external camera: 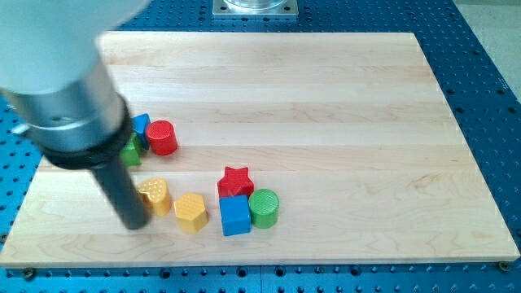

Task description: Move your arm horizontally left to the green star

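Observation:
The green star [133,150] sits near the view's left edge of the wooden board [326,98], mostly hidden behind my arm; only a green sliver shows. My tip [133,225] rests on the board below the green star, just left of the yellow heart [155,195]. A blue block [142,124] and a red cylinder [162,137] sit right of the green star.
A yellow hexagon [190,212], a blue cube [234,216], a red star [235,181] and a green cylinder [264,207] cluster at the view's lower middle. My bulky grey arm body [61,89] covers the view's upper left. A metal mount [256,7] is at the top.

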